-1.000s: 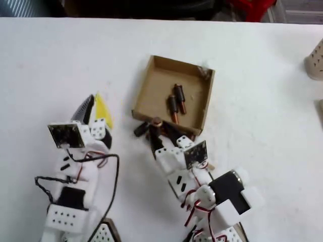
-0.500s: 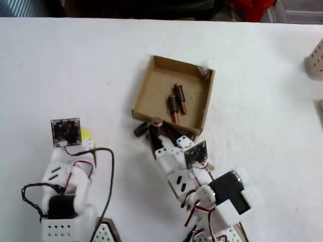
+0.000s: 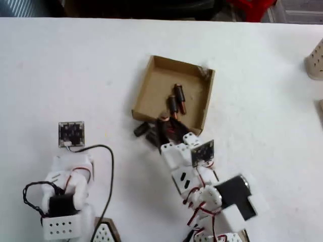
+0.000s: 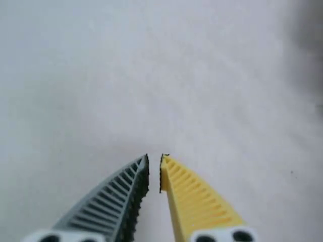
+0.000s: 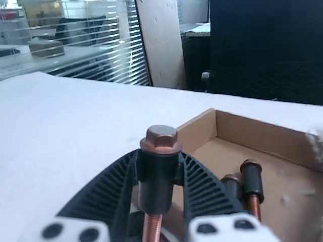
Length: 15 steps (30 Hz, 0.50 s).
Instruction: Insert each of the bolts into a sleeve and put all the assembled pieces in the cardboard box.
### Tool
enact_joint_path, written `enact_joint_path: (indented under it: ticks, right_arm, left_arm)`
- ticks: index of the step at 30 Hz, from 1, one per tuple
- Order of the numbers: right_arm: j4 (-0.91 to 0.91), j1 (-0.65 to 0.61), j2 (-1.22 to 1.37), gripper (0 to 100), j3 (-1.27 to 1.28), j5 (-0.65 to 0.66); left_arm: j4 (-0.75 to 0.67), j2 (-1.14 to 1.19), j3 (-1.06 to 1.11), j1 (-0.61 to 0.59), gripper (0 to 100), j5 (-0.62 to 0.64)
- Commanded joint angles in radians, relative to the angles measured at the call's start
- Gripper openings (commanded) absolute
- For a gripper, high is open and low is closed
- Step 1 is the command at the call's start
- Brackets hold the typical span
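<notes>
While the right gripper is pinching a black sleeve with a copper bolt standing upright through it, the cardboard box is lying just beyond its fingertips, and two assembled pieces are resting inside. Two dark sleeves are lying on the table just beside that gripper, outside the box wall. The left gripper is hanging over the tabletop, its fingers drawn almost together, nothing between them.

Coppery metal bolt, matt cardboard box
</notes>
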Motion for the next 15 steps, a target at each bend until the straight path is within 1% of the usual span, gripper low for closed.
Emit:
enact_joint_path:
  ticks: [1,5,11,15]
  right_arm:
    - [0.124,0.05,-0.14,1.5,0.005,0.0]
    - [0.38,0.077,-0.335,1.5,-0.021,0.0]
    - [0.961,0.117,-0.668,1.6,-0.143,0.0]
    - [1.256,0.145,-0.863,1.7,-0.216,0.0]
  left_arm:
    - [0.023,0.002,-0.002,-0.013,8,-0.117]
    - [0.026,0.002,-0.002,-0.015,8,-0.12]
    - [0.026,0.002,-0.002,-0.065,8,-0.12]
    - [0.026,0.002,-0.002,-0.068,8,-0.12]
